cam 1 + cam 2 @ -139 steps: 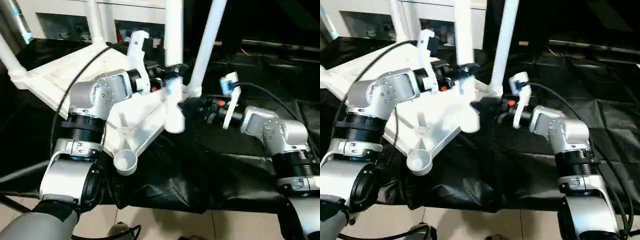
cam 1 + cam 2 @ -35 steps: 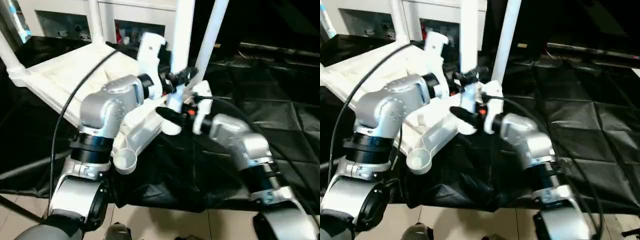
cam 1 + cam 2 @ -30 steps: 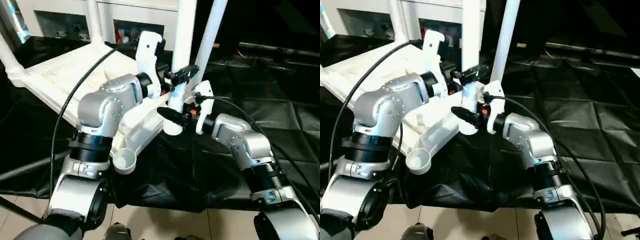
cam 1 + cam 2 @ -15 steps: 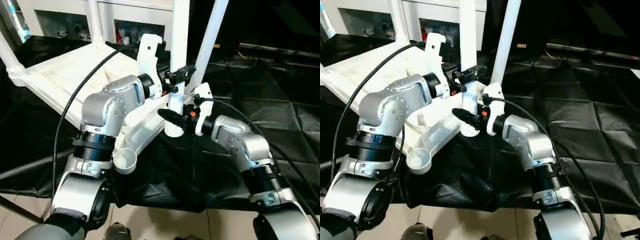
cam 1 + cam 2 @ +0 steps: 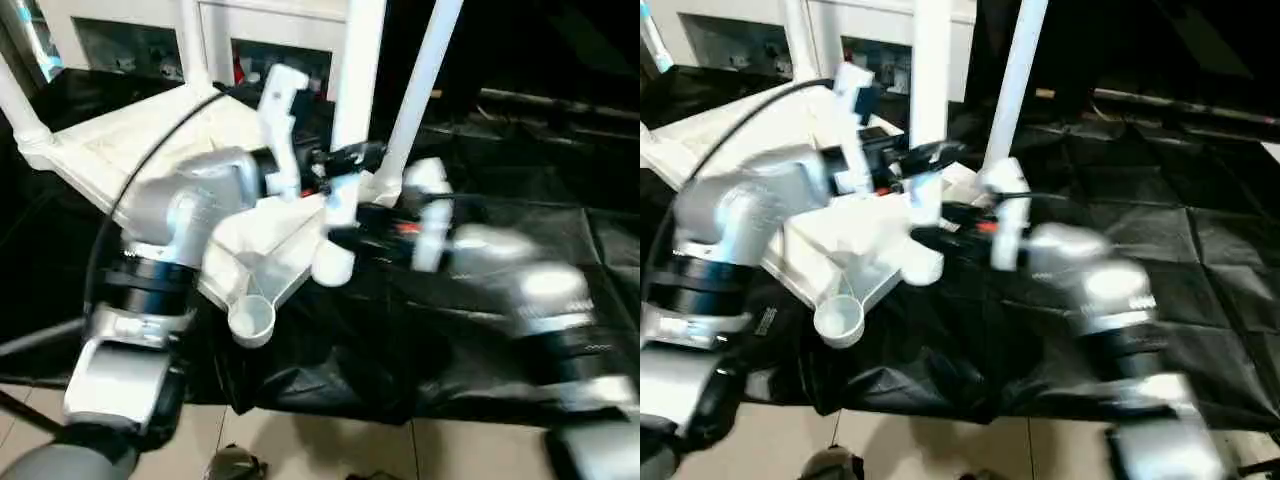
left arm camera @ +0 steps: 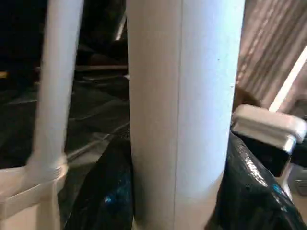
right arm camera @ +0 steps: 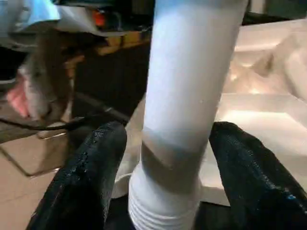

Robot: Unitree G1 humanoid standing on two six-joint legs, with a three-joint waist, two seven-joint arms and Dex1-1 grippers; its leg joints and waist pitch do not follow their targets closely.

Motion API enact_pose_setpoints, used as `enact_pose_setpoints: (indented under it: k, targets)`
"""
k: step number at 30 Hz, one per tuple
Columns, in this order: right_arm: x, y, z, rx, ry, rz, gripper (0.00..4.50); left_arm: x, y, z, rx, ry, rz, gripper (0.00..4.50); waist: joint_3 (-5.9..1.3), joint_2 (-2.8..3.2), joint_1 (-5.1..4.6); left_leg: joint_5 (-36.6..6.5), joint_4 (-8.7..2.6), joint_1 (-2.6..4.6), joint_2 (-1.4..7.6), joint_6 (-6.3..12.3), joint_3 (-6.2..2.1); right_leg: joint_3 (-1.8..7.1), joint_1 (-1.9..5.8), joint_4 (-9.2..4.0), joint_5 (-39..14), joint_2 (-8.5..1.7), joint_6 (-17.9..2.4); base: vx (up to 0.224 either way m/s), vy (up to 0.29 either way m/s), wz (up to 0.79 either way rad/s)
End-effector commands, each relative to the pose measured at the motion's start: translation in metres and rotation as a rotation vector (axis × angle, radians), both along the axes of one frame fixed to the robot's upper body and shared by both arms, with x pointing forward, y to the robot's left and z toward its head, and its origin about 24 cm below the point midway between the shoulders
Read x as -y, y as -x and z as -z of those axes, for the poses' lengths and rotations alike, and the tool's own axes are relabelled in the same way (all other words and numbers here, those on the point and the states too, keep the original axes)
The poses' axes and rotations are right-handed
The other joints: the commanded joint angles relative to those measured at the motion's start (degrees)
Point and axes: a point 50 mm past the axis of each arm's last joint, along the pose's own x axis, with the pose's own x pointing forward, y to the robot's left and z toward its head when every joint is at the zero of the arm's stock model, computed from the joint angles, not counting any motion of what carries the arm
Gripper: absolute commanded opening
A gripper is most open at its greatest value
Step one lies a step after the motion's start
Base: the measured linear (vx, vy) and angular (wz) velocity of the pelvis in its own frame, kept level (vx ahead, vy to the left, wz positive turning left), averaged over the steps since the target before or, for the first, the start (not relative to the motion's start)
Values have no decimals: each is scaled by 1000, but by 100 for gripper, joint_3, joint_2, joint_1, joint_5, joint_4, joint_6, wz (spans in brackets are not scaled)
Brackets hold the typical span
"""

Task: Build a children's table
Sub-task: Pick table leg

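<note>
**Both grippers around one white leg beside the table top's edge**

The white table top [image 5: 130, 150] lies upside down on the black-draped work table [image 5: 500, 250], ribbed underside up, one corner overhanging the near edge with an empty round socket [image 5: 251, 322]; three legs already stand upright in other sockets, among them one at the far left [image 5: 20, 120] and one just right of centre [image 5: 420, 90]; a fourth leg [image 5: 350, 110] is held up in the air between the two arms, its lower end [image 5: 333, 262] free beside the top's right-hand edge. The left gripper [image 6: 175, 211] has its black fingers [image 6: 103, 191] touching both sides of this leg, gripping it; the right gripper [image 7: 165, 191] straddles the same leg lower down, near its ribbed end, with small gaps between its fingers [image 7: 91, 177] and the tube, so it looks loose rather than clamped.
</note>
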Motion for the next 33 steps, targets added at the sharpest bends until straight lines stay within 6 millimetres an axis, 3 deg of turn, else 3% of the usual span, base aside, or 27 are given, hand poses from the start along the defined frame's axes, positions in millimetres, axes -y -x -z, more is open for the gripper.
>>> enact_pose_setpoints:
  k: [1,31,33]
  targets:
    - [2,2,-4,-9,-4,-43,313,5,3,-12,21,20,69,182,-473,-26,1,-484,-343,104,111,51,10,258,349,-343,-416,-442,-1125,0,0,0]
    - [-2,14,1,-67,28,-216,313,19,30,-14,-70,86,397,182,-477,-38,12,-511,-335,105,120,16,12,254,347,-348,-530,-448,-1170,0,0,0]
    - [-2,14,1,-69,28,-221,283,19,30,-14,-70,85,401,182,-474,-27,11,-520,-337,109,120,7,10,253,342,-350,-551,-443,-1160,0,0,0]
